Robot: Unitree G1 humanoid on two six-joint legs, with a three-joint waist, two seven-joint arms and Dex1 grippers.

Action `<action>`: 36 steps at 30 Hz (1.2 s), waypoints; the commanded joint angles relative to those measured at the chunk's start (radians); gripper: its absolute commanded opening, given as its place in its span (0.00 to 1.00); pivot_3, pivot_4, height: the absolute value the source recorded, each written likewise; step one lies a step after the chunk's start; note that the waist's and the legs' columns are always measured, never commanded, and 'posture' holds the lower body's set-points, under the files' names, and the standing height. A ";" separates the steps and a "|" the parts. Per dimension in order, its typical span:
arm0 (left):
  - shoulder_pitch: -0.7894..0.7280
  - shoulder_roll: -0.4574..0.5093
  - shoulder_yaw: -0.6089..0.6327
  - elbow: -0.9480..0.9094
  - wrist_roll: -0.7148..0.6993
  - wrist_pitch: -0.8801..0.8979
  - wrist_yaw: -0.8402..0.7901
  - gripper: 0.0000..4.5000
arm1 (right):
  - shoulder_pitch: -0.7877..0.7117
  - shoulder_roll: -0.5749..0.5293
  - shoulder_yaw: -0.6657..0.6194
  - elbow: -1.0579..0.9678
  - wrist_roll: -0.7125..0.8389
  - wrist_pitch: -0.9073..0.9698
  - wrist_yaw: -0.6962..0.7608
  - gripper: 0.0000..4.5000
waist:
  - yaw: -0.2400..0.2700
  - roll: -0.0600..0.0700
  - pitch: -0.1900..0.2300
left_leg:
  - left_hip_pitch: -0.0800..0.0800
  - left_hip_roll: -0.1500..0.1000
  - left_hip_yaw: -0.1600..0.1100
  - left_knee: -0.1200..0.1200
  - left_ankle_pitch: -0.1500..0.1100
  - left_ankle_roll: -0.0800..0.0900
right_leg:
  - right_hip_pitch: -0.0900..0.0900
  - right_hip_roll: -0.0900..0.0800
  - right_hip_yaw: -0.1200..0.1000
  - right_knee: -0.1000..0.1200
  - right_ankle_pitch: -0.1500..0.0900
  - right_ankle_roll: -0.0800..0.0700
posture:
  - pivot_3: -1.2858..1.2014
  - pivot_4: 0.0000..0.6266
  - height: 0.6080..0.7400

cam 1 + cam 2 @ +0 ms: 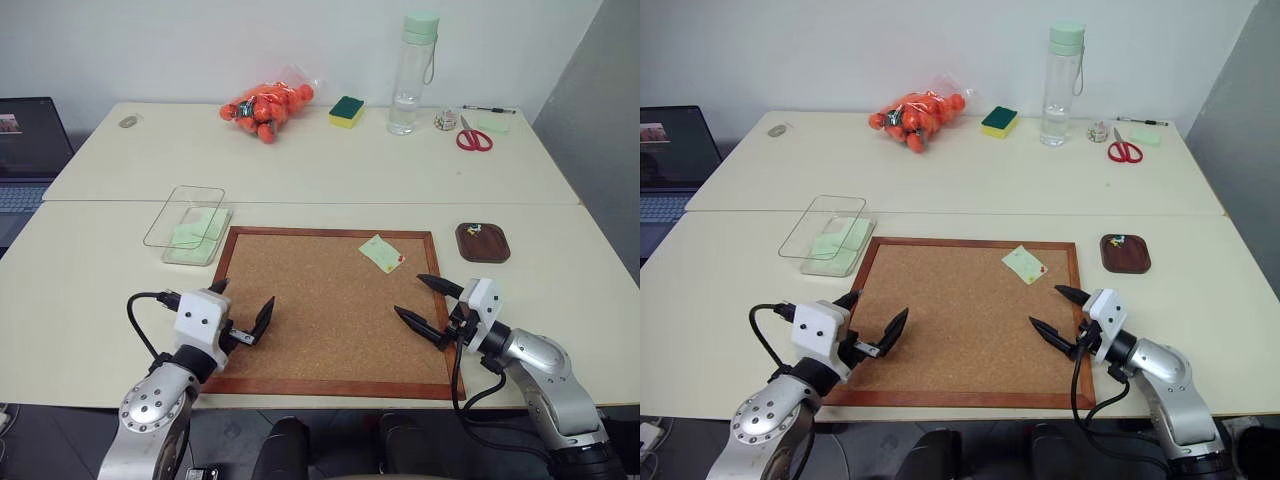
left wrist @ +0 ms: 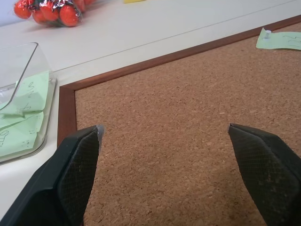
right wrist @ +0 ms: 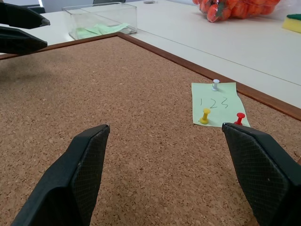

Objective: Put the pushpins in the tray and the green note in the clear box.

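The green note (image 1: pixel 381 252) lies on the cork board near its far right corner, marked "123". Three pushpins hold it: a white one (image 3: pixel 215 84), a yellow one (image 3: pixel 205 115) and a red one (image 3: pixel 240 117). Right of the board sits the small dark tray (image 1: pixel 490 250) with a few pins (image 1: pixel 476 229) in it. Off the board's far left corner stands the clear box (image 1: pixel 160 228), holding pale green notes (image 1: pixel 197 232). My left gripper (image 1: pixel 245 300) hovers open over the board's near left. Over the near right part is my right gripper (image 1: pixel 410 295), open, short of the note.
The cork board (image 1: pixel 320 310) fills the near table's middle. Along the far table are a bag of orange fruit (image 1: pixel 265 108), a green-topped sponge (image 1: pixel 347 111), a clear bottle (image 1: pixel 411 75) and red scissors (image 1: pixel 474 138). A laptop (image 1: pixel 25 150) sits at far left.
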 commanded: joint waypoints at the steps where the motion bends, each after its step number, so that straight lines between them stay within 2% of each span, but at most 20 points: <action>1: -0.003 -0.002 0.001 -0.028 -0.012 -0.033 -0.012 0.99 | -0.002 -0.006 -0.006 -0.040 0.008 -0.008 0.002 0.90 | 0.000 0.000 0.000 | 0.000 0.000 0.000 0.000 0.000 0.000 | 0.000 0.000 0.000 0.000 0.000 0.000 | 0.52 0.24 1.00; 12: -0.007 0.033 0.011 -0.036 -0.014 0.036 -0.026 0.99 | -0.010 -0.002 -0.003 -0.023 0.004 -0.018 0.004 0.90 | 0.000 0.000 0.000 | 0.000 0.000 0.000 0.000 0.000 0.000 | 0.000 0.000 0.000 0.000 -0.001 0.001 | 0.52 0.24 1.00; 16: -0.048 0.043 0.050 -0.024 -0.071 0.039 -0.052 0.99 | -0.012 0.001 -0.001 -0.026 0.003 -0.017 0.004 0.90 | 0.000 0.000 0.000 | 0.000 0.000 0.000 0.000 0.000 0.000 | 0.000 0.000 0.000 0.000 -0.001 0.001 | 0.52 0.24 1.00; 30: -0.139 0.106 0.029 -0.007 -0.149 0.069 -0.170 0.99 | -0.019 -0.004 -0.020 -0.121 0.033 0.050 -0.025 0.90 | 0.000 0.000 0.000 | 0.000 0.000 0.000 0.000 0.000 0.000 | 0.000 0.000 0.000 0.000 0.000 0.000 | 0.52 0.24 1.00; 36: -0.171 0.110 0.028 0.016 -0.158 0.071 -0.190 0.78 | -0.028 -0.004 -0.046 -0.140 0.065 0.096 -0.053 0.90 | 0.000 0.000 0.000 | 0.000 0.000 0.000 0.000 0.000 0.000 | 0.000 0.000 0.000 0.000 0.000 0.000 | 0.52 0.24 1.00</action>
